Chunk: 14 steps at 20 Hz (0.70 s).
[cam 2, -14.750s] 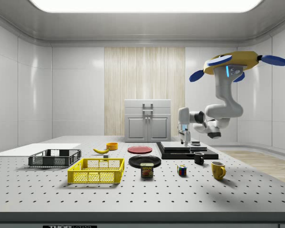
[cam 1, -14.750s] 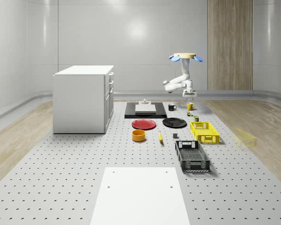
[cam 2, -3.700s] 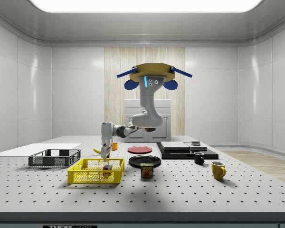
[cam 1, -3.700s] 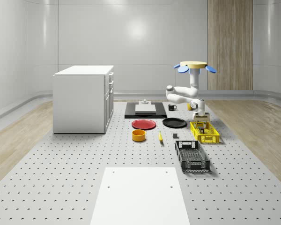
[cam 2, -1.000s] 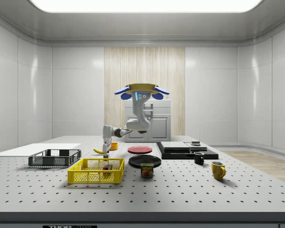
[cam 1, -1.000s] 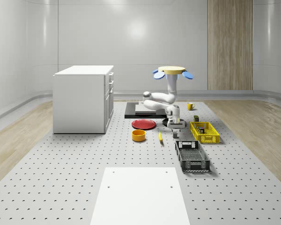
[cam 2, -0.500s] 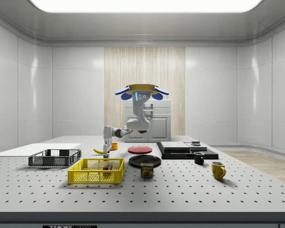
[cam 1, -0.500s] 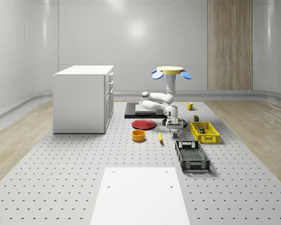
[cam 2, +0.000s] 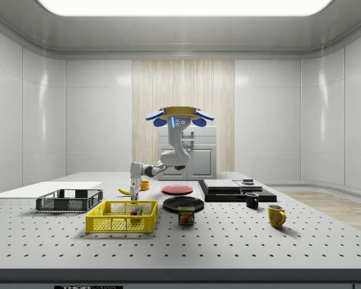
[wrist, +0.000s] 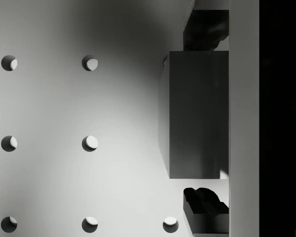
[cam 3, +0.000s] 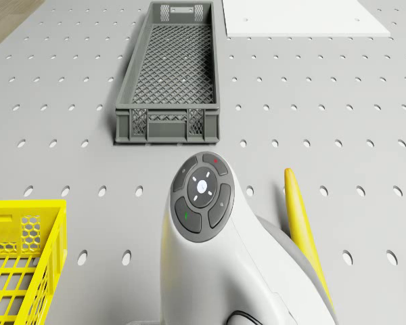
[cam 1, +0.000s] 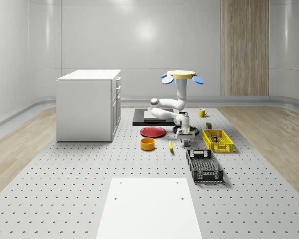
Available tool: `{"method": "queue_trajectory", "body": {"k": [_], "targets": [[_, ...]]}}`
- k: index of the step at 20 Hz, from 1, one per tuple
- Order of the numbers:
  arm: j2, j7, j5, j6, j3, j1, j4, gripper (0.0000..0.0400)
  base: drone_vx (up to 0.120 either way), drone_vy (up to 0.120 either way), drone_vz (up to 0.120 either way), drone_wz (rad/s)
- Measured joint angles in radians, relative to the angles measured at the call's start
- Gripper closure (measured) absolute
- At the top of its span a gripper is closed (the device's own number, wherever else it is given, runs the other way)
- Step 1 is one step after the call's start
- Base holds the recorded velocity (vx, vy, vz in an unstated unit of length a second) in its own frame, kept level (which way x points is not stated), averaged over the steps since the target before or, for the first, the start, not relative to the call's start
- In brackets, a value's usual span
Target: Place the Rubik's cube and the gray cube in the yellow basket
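The gray cube [wrist: 192,98] lies on the perforated table, and my gripper [wrist: 204,118] straddles it, open, with one finger [wrist: 202,29] at each end and a thin gap at one side. The drone [cam 1: 182,75] hovers above the black plate [cam 2: 183,203]. Its arm bends down so the gripper [cam 1: 186,140] hangs just over the table between the banana [cam 1: 170,145] and the yellow basket [cam 1: 218,140]. The Rubik's cube [cam 2: 134,211] sits inside the yellow basket [cam 2: 121,217]. In the side view the gripper [cam 2: 133,191] is low behind the basket.
A gray crate [cam 1: 204,165] lies toward the camera from the gripper, with a white sheet [cam 1: 148,206] beyond it. A red plate [cam 1: 153,132], an orange bowl [cam 1: 147,144], a can [cam 2: 186,215], a yellow mug [cam 2: 276,215] and a white cabinet [cam 1: 88,104] stand around.
The Rubik's cube went from the table into the yellow basket. The drone then moved to the whole-scene view's left. In the last second the gripper sank lower onto the gray cube.
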Motion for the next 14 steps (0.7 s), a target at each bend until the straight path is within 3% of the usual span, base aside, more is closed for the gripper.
{"method": "queue_trajectory", "body": {"k": [8,11,14], "targets": [[0.009,-0.001,-0.003,-0.002,-0.002,-0.015,0.017,0.0000,0.000,0.000,0.000,0.000],[0.011,-0.001,-0.004,-0.003,-0.002,-0.016,0.019,0.0079,0.000,0.000,0.000,0.000],[0.012,-0.001,-0.004,-0.004,-0.002,-0.016,0.020,0.0116,0.000,0.000,0.000,0.000]]}}
